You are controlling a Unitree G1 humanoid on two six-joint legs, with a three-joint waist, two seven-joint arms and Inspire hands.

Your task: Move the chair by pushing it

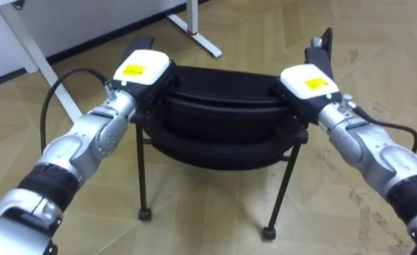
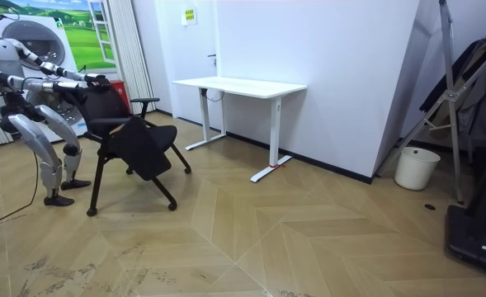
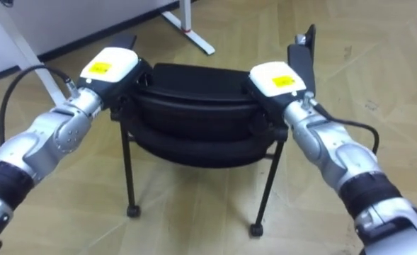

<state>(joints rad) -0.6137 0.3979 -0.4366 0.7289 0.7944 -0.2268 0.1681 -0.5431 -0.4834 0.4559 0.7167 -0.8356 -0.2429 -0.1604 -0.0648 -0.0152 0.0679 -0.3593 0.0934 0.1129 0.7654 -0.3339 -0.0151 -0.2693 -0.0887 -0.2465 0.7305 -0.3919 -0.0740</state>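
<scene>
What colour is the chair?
The chair is black, best seen in the room view.

- left hand (image 1: 143, 69): its front end is hidden behind the chair (image 1: 219, 120) backrest; grip unclear;
- right hand (image 1: 307, 81): the same at the backrest's other end;
- white desk (image 1: 35, 55): its top is cut off by the eye views' upper edge

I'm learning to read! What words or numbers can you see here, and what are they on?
Yellow sticker on the left hand: too blurred to read.
Yellow sticker on the right hand: too blurred to read.
Yellow sign on the wall, room view: too small to read.
The chair shows no writing.
</scene>
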